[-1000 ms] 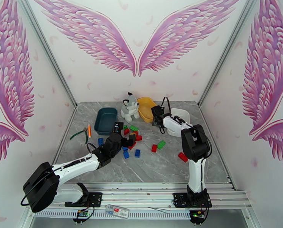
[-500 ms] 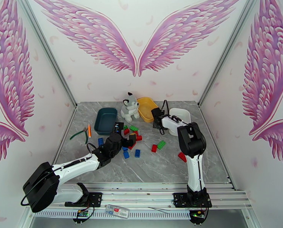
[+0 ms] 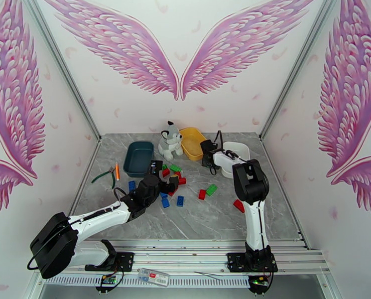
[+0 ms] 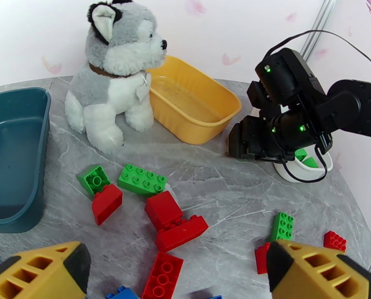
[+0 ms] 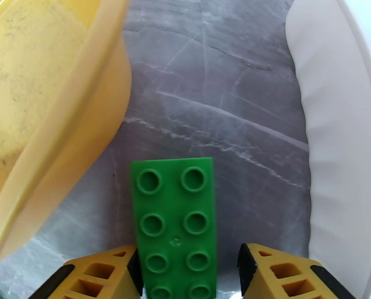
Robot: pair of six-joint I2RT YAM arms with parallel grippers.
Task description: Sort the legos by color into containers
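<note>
Red, green and blue legos lie scattered mid-table, among them a green brick (image 3: 175,168), a red one (image 3: 201,194) and a blue one (image 3: 180,200). My left gripper (image 3: 164,176) hangs open above this pile, its yellow fingers (image 4: 46,272) spread wide over a red brick (image 4: 175,223). My right gripper (image 3: 205,154) is open around a green brick (image 5: 175,225), low over the table between the yellow tray (image 5: 46,95) and the white tray (image 5: 334,120). Green bricks (image 4: 305,158) lie in the white tray (image 3: 237,153). The teal tray (image 3: 138,158) stands at the left.
A plush husky (image 3: 170,140) sits between the teal tray and the yellow tray (image 3: 191,141). Orange-and-green hand tools (image 3: 110,173) lie left of the teal tray. A lone red brick (image 3: 239,206) rests by the right arm. Frame posts border the table's sides.
The right arm has folded in and carried its gripper slightly rightward, closer to the white tray. The left arm and the loose bricks have not moved.
</note>
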